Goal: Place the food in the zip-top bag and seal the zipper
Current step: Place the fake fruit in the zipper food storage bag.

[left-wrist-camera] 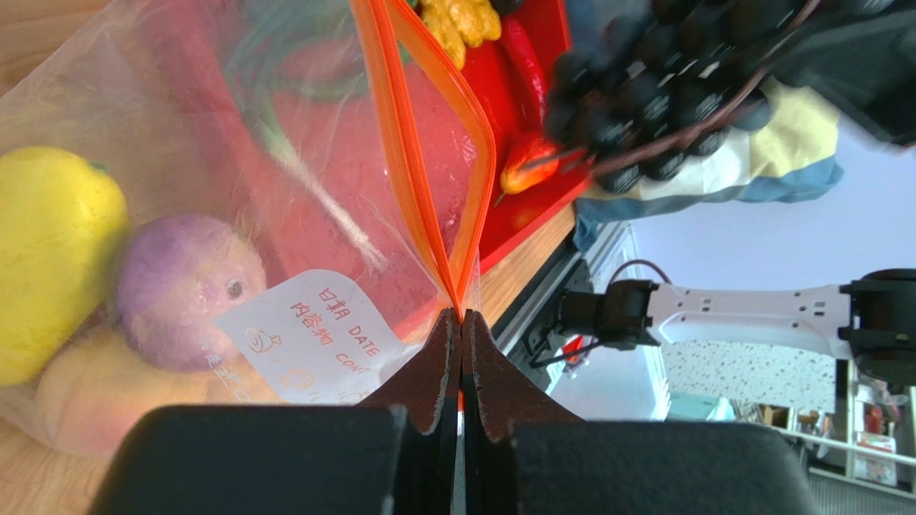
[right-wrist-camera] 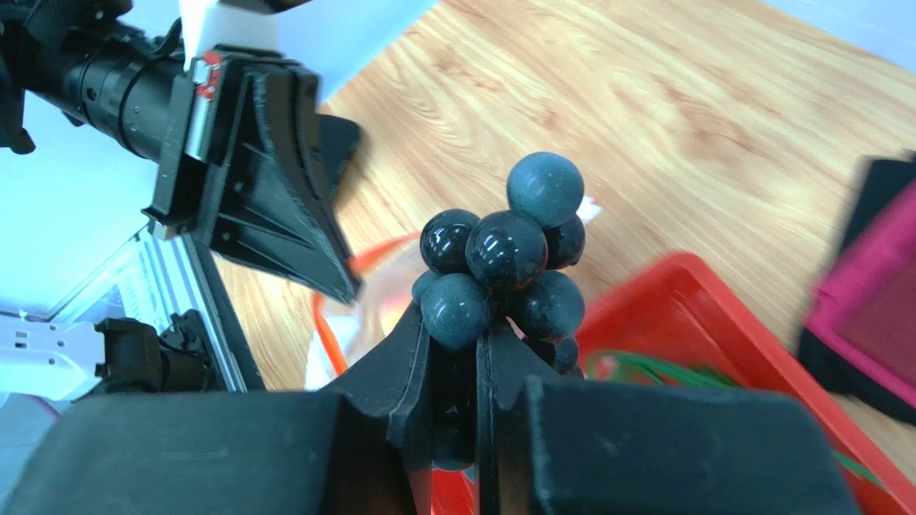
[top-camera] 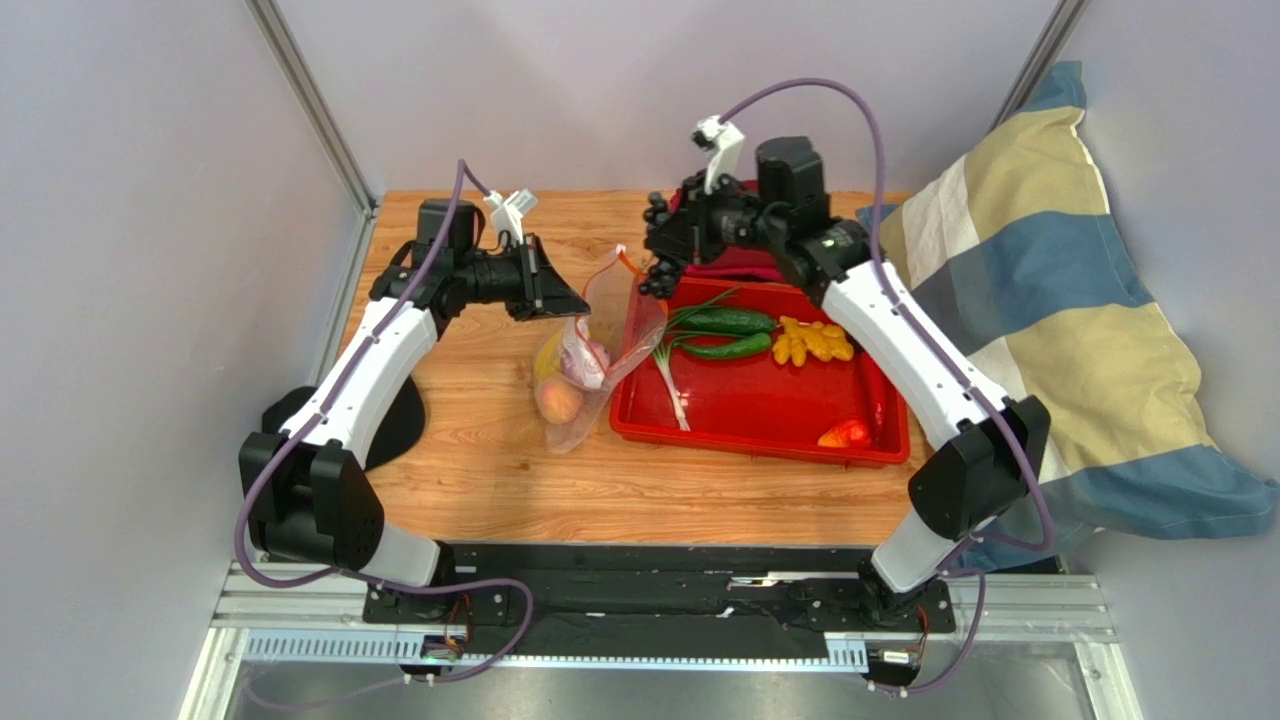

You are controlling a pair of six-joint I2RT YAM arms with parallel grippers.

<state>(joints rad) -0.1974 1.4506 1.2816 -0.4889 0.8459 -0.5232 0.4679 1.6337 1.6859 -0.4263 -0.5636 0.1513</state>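
While the left gripper (left-wrist-camera: 462, 322) is pinched tight on one end of the zipper (left-wrist-camera: 414, 140), the zip-top bag (left-wrist-camera: 215, 161) hangs off its fingertips with the mouth spread apart and its body sagging onto the wooden table (top-camera: 481, 480). Inside the bag, past those fingertips: yellow oval fruit (left-wrist-camera: 54, 258), purple onion (left-wrist-camera: 177, 284) touching it, peach (left-wrist-camera: 97, 392) beside both, and a white label (left-wrist-camera: 312, 333) on the bag wall nearest the fingers. Right of that hand, across the bag mouth, the right gripper (right-wrist-camera: 454, 333) is closed around the lower part of the dark grape bunch (right-wrist-camera: 505, 258). The grapes stick out past its fingertips, lifted clear, not in the bag. Under the right gripper sits the red tray (top-camera: 751, 413), its edge just beside the bag. In it are two green pieces (top-camera: 732, 320), a knobbly yellow piece (top-camera: 812, 342) just beside them, and a red piece (top-camera: 842, 435) at the corner toward the right arm's base. Striped pillow (top-camera: 1052, 300) lies off to the right of the right arm.
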